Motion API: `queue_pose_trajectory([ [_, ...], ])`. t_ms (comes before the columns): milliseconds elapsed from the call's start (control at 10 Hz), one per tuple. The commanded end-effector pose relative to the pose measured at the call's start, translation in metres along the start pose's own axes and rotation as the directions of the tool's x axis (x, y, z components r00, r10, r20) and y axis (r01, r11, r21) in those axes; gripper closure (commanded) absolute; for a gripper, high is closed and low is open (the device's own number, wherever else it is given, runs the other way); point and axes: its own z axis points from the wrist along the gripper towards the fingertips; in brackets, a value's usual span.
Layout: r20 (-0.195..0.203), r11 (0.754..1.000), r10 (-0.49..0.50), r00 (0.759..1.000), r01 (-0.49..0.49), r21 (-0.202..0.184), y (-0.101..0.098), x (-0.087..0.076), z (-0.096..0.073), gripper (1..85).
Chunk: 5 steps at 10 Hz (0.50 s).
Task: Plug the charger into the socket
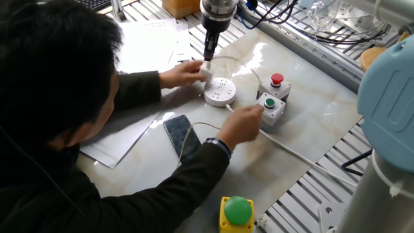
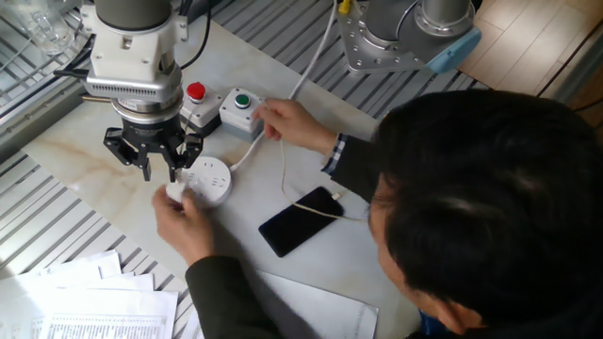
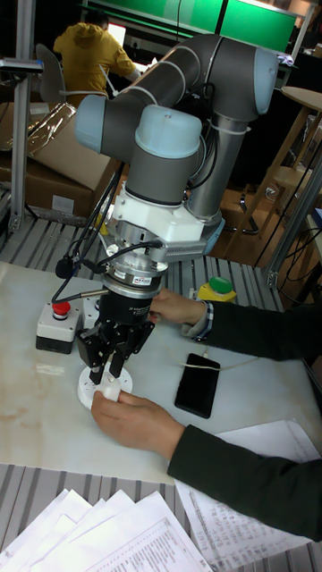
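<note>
A person's hand (image 3: 134, 418) lifts the charger (image 3: 106, 390) up between the fingers of the open, empty pincer (image 3: 108, 355), likely handing it over. The socket (image 1: 220, 91) lies on the counter (image 1: 304, 123) just beside.

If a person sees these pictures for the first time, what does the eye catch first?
First, the person's hand holding the small white charger up to the robot's hand, which hangs open just above the round white socket. Next, the black phone lying beside the socket, and the two grey button boxes behind it.
</note>
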Motion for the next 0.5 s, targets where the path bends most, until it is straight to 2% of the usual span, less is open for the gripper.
queue_pose_trajectory([
  [0,0.006,1.0,0.01,1.0,-0.01,-0.02,0.0024,0.0015,0.0006,46.0],
  [100,0.009,0.999,0.014,1.0,-0.014,-0.033,0.0057,0.0011,-0.0009,42.7],
  [400,0.018,1.0,0.007,1.0,-0.007,-0.02,0.0027,-0.0022,0.0023,42.7],
])
